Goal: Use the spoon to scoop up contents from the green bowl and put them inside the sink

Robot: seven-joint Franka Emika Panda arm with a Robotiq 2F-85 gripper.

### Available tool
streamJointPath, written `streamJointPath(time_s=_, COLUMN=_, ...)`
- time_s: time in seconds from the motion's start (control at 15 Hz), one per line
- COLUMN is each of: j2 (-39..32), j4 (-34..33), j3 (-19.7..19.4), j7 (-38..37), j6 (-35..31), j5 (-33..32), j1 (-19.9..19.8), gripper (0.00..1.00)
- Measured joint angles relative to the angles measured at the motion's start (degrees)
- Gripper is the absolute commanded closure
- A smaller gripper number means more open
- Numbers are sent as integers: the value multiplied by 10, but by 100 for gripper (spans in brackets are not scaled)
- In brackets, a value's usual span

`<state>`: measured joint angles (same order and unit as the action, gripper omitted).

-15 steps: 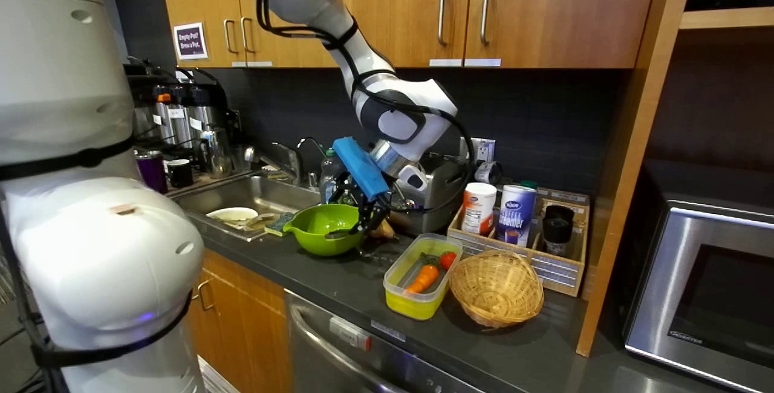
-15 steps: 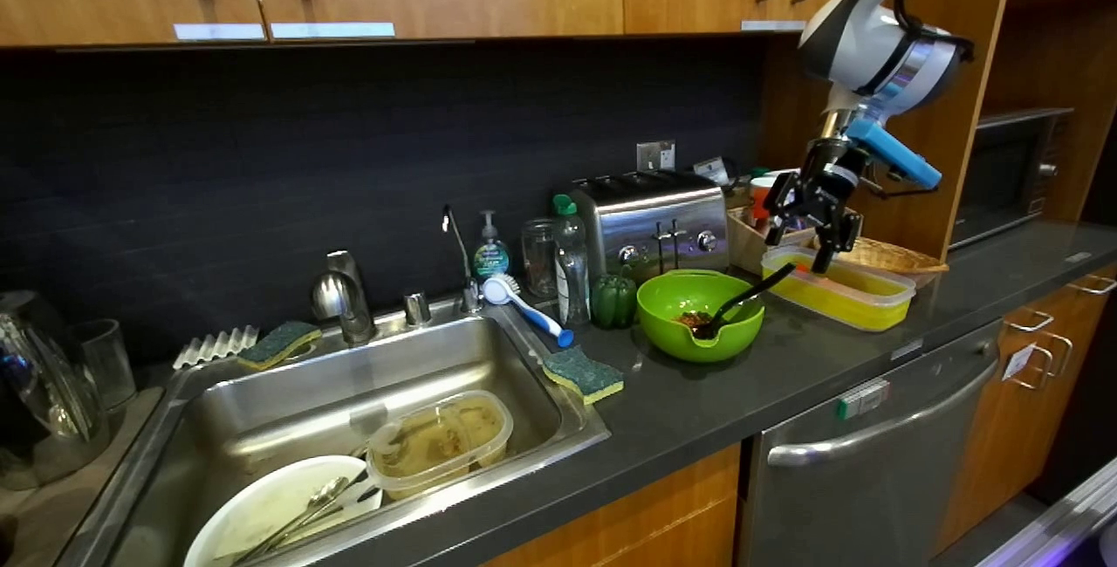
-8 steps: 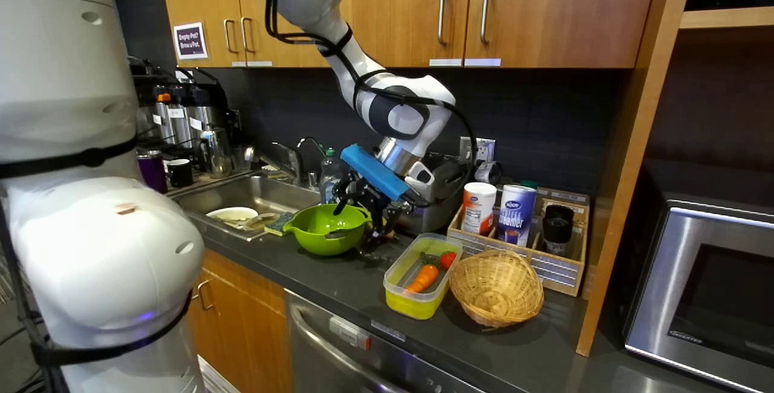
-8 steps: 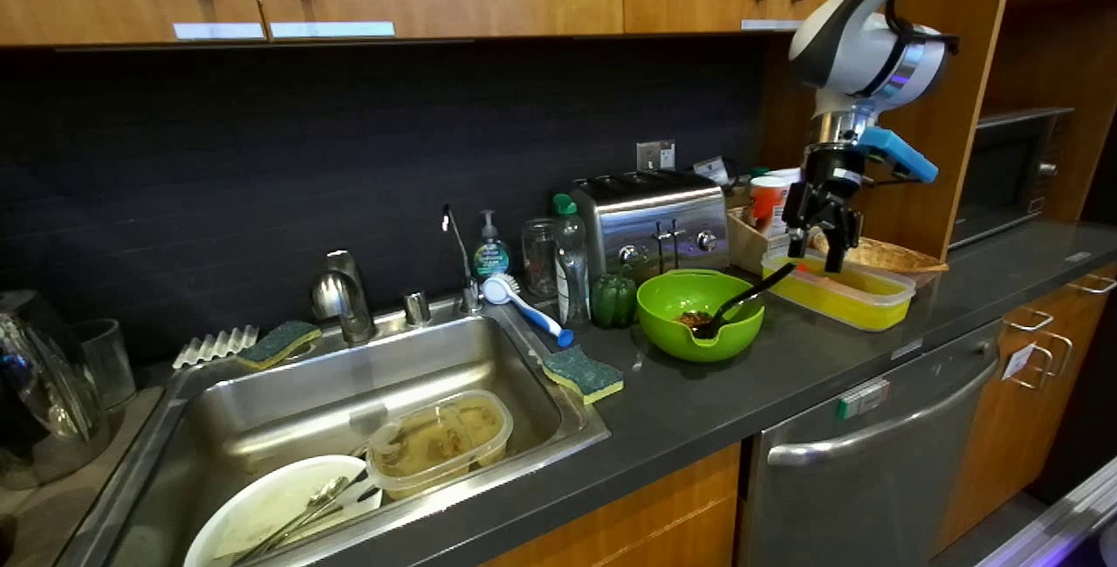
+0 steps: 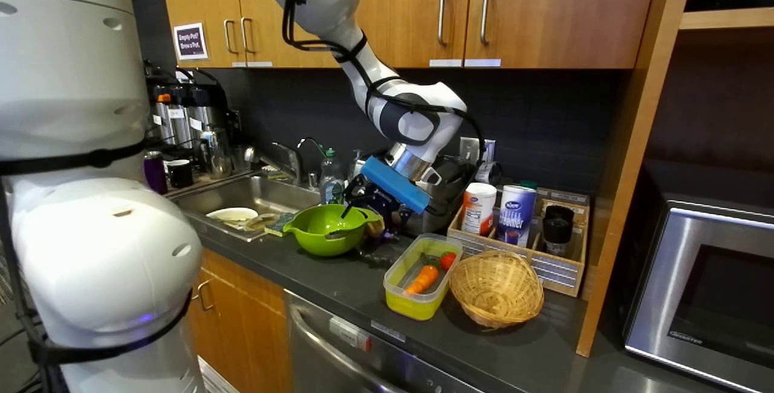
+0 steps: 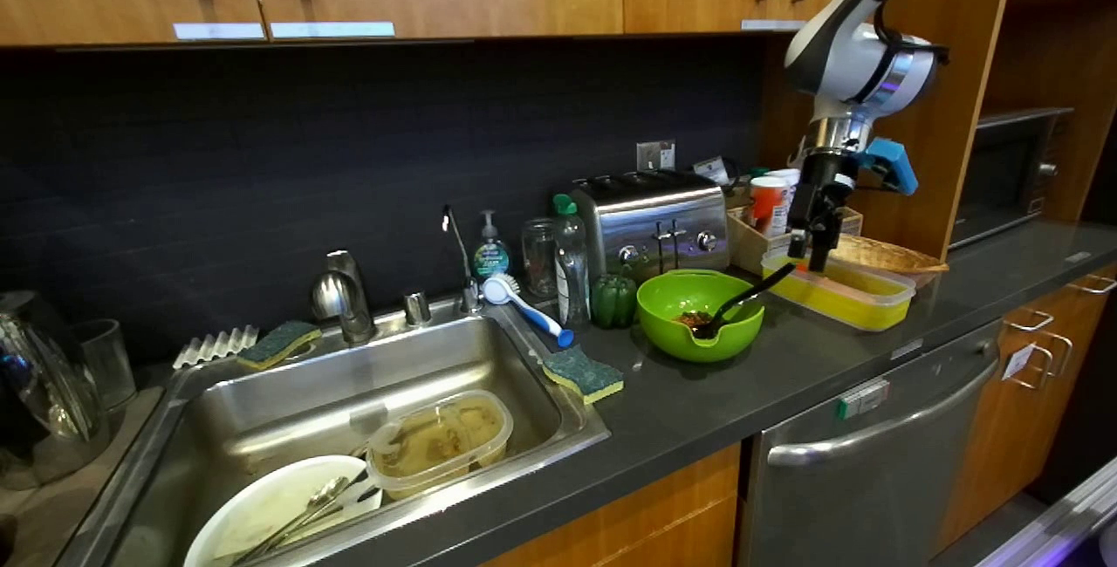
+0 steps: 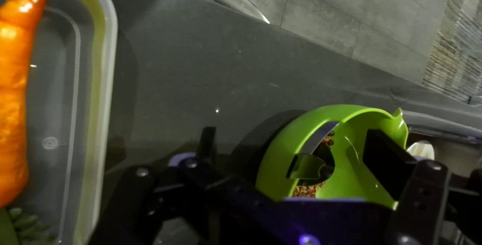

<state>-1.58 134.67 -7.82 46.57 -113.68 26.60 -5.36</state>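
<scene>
My gripper (image 7: 290, 139) is turning from its stance of half a second ago: an exterior view is now catching it nearly edge-on, while the green bowl (image 7: 275, 166) and the black spoon (image 6: 752, 292) in it are staying put. In the wrist view my fingers (image 7: 388, 162) are standing wide apart. Lower down, and showing through the gap between them, the bowl is sitting on the dark countertop (image 6: 785, 384), the spoon's head resting inside and its handle leaning out over the rim, toward my fingers in an exterior view; how near to them it is reaching I cannot tell. Brown crumbly contents (image 7: 308, 190) are lying in the bottom. A green pepper (image 6: 613, 303) is standing just beside the bowl, near a steel toaster (image 6: 654, 227). A yellow-green container (image 5: 417, 308) is holding an orange carrot (image 7: 13, 86), with a wicker basket (image 5: 497, 287) standing just beside it. Farther off, beyond a sponge (image 6: 583, 373), the sink (image 6: 419, 362) is holding a white dish (image 6: 231, 506) and a clear tub (image 6: 493, 455), its chrome faucet (image 6: 342, 297) rising behind.
</scene>
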Motion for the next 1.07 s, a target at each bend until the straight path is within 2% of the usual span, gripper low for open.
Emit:
streamJointPath(time_s=0.47, j2=-37, j4=-32, j3=-1, j7=105, j6=29, j5=90, j1=-30, gripper=0)
streamJointPath(time_s=1.07, j2=-89, j4=-57, j3=-1, j7=136, j6=82, j5=168, j1=-50, gripper=0)
